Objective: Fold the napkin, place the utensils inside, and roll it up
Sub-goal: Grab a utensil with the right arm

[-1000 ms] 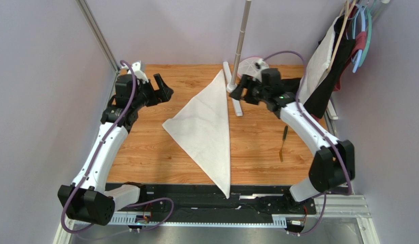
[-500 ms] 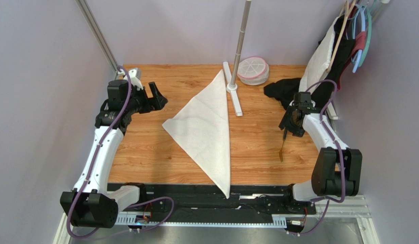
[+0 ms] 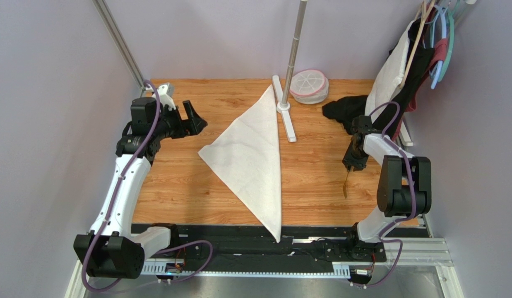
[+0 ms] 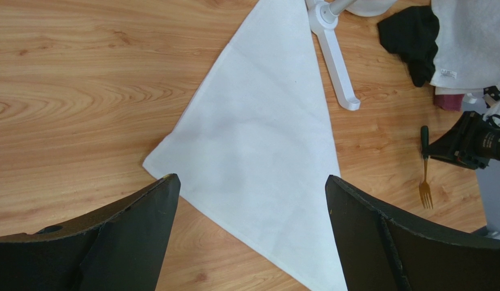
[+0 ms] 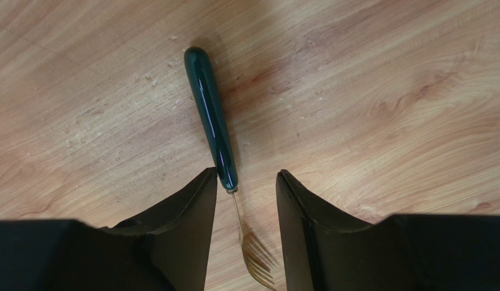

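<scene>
The napkin [image 3: 252,155] lies folded into a triangle in the middle of the table [image 3: 177,186], with its long straight edge on the right. Its nearest corner hangs over the table's near edge onto the black rail [image 3: 239,239].

To the right, well apart from it, the fork [image 5: 211,112] lies flat on the wood, gold tines toward the near edge and dark handle pointing away. The right jaws are down over it, spread, one on each side of where handle meets neck. One finger [image 5: 191,209] seems to touch the handle's end, while the other stands clear.

The left jaws hover spread wide, left of the napkin, holding nothing.

Farther back, the napkin's far tip lies just beside the stand [image 3: 288,124]. Beyond are a round dish [image 3: 309,85], a black cloth [image 3: 340,110] and, far right, clothes [image 3: 395,68] on hangers.
</scene>
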You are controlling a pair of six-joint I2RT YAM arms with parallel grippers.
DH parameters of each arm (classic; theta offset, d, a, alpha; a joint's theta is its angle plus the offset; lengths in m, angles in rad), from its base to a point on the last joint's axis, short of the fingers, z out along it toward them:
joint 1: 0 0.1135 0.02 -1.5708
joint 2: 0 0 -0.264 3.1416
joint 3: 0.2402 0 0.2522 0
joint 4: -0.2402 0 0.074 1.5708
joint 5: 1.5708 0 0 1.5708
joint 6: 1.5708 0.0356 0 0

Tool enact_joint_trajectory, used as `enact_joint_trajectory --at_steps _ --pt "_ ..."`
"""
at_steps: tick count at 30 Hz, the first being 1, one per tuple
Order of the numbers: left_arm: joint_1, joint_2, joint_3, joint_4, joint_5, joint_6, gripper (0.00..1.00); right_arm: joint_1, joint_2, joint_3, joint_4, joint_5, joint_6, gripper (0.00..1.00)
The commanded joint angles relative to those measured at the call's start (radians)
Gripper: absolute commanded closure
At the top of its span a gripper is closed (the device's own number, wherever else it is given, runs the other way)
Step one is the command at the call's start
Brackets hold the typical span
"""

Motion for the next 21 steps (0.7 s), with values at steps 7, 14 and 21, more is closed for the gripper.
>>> enact_joint_trajectory --at_steps 7,14,21 --pt "0.013 -0.015 -0.006 0.039 0.044 -0.011 0.01 -0.001 0.081 0.011 0.067 -0.068 -0.023 0.88" --pt "0.013 -0.015 -0.009 0.048 0.073 -0.023 0.01 0.183 -0.008 0.058 -0.001 -0.075 -0.01 1.0" --pt "0.015 -0.018 -0.012 0.051 0.079 -0.026 0.02 0.47 0.004 0.225 -0.028 -0.141 0.053 1.0"
